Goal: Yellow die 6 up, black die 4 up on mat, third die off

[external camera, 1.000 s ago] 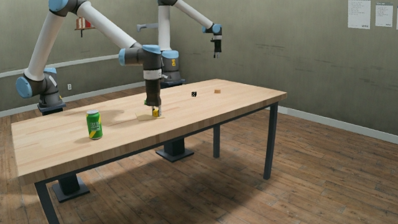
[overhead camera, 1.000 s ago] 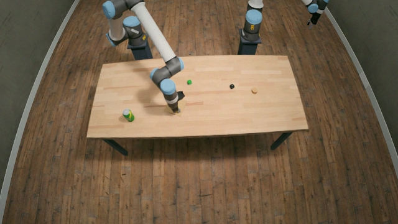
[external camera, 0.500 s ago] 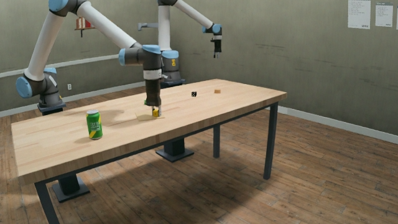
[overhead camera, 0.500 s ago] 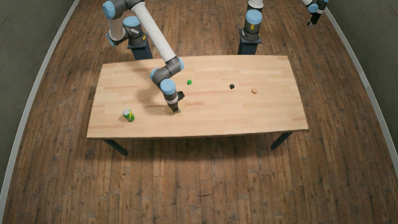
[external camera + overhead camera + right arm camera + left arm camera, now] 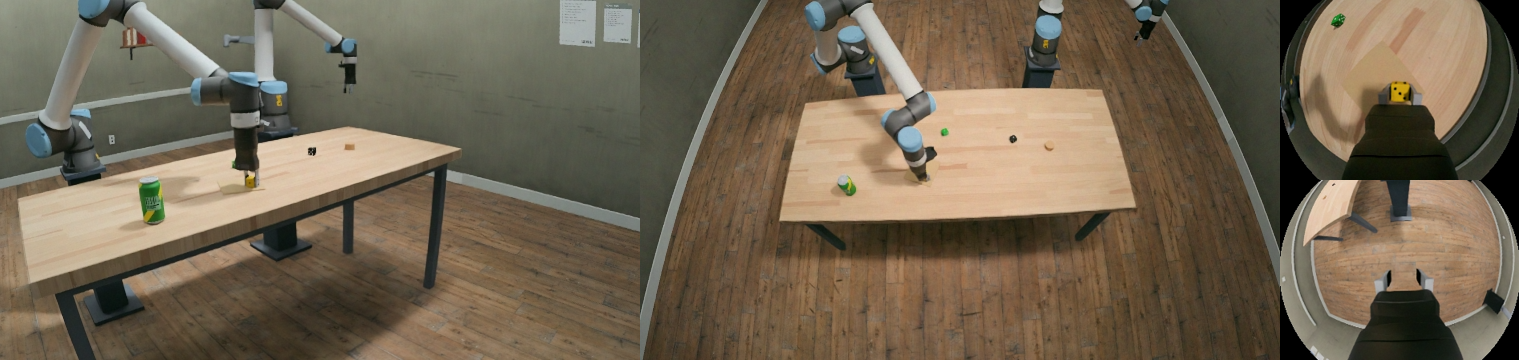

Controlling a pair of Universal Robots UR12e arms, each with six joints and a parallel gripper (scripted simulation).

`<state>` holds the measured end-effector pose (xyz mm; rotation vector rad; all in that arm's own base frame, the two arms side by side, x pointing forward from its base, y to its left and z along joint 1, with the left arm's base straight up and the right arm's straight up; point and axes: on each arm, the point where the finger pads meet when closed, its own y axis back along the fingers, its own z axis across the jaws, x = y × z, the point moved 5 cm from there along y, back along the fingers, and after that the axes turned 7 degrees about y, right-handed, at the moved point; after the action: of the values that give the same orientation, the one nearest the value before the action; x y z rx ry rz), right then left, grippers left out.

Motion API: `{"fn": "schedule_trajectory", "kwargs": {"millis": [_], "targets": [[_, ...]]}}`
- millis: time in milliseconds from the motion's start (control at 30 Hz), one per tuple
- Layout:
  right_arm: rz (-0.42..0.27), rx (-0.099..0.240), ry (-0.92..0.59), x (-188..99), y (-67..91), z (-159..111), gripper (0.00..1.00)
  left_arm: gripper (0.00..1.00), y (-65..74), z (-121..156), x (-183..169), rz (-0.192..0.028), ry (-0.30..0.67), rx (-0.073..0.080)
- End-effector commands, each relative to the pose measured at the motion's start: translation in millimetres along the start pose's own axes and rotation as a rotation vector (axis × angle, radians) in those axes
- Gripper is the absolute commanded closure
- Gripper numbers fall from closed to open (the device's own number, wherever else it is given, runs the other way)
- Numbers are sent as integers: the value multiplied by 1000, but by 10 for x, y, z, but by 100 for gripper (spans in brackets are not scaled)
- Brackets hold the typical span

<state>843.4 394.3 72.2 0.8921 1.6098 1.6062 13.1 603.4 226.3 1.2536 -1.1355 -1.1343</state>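
Observation:
The yellow die point(image 5: 251, 182) point(image 5: 1400, 92) is between the fingers of my right gripper point(image 5: 1399, 88), both pads against its sides. Three pips show on its upward face. It is at or just above the mat point(image 5: 933, 171) point(image 5: 227, 188) point(image 5: 1380, 64), near one corner; any gap beneath is unclear. The black die point(image 5: 1013, 139) point(image 5: 312, 151) point(image 5: 1333, 184) lies on the table off the mat; its top number is unreadable. The green die point(image 5: 945, 132) point(image 5: 233, 164) point(image 5: 1338, 20) is also off the mat. My left gripper point(image 5: 348, 90) point(image 5: 1403, 274) is open and empty, away from the table.
A green can point(image 5: 847, 185) point(image 5: 151, 201) stands on the table point(image 5: 990, 190) point(image 5: 200, 225), left of the mat in the top and exterior views. A small round wooden piece point(image 5: 1049, 145) point(image 5: 349, 147) lies right of the black die. The right arm reaches over the table.

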Motion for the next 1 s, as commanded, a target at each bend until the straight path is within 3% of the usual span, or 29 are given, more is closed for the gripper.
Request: {"fn": "schedule_trajectory", "kwargs": {"millis": [0,467,500,667,700,833,967], "targets": [[0,-2,0,0,15,7,43,0,8,-2,-5,-1,0,1],[0,-2,0,0,15,7,43,0,8,-2,-5,-1,0,1],[0,-2,0,0,15,7,37,0,8,-2,-5,-1,0,1],[0,-2,0,0,15,7,31,0,8,-2,-5,-1,0,1],[0,-2,0,0,15,7,25,0,8,-2,-5,-1,0,1],[0,-2,0,0,15,7,25,0,8,-2,-5,-1,0,1],[0,-2,0,0,15,7,13,0,8,-2,-5,-1,0,1]]}}
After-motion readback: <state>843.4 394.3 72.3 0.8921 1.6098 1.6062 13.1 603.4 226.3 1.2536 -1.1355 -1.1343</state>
